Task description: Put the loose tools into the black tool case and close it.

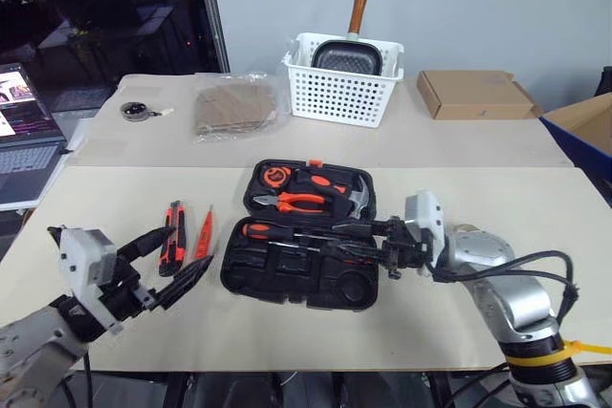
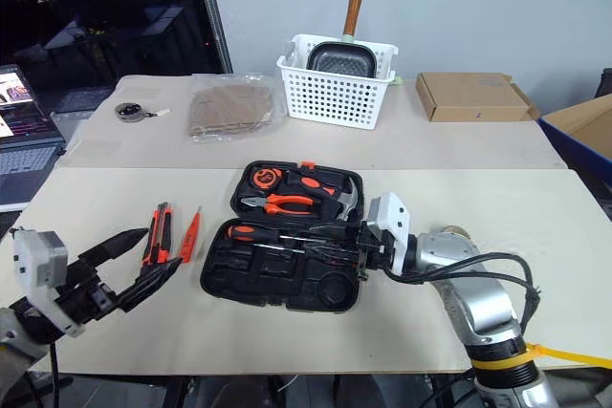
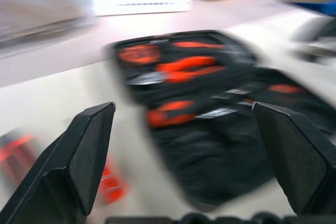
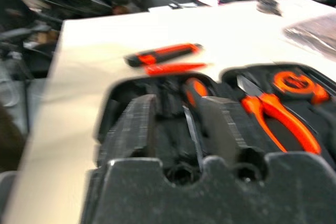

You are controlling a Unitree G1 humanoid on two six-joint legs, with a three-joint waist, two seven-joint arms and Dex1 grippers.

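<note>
Black moulded plastic case [image 1: 298,253] lies open on beige table [image 1: 497,312]. Left gripper [image 1: 177,265] jaws spread wide, empty. Right gripper [image 2: 330,241] jaws apart over screwdriver [image 2: 273,233] w/ orange-black handle seated in recess.

Even indoor light; both wrist views motion-blurred.

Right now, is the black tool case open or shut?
Open: the black tool case lies spread flat, moulded recesses showing, with pliers seated in its far half.

Knife [image 1: 172,236] (tester [image 1: 203,233] beside) left of case [image 1: 296,265].
</note>
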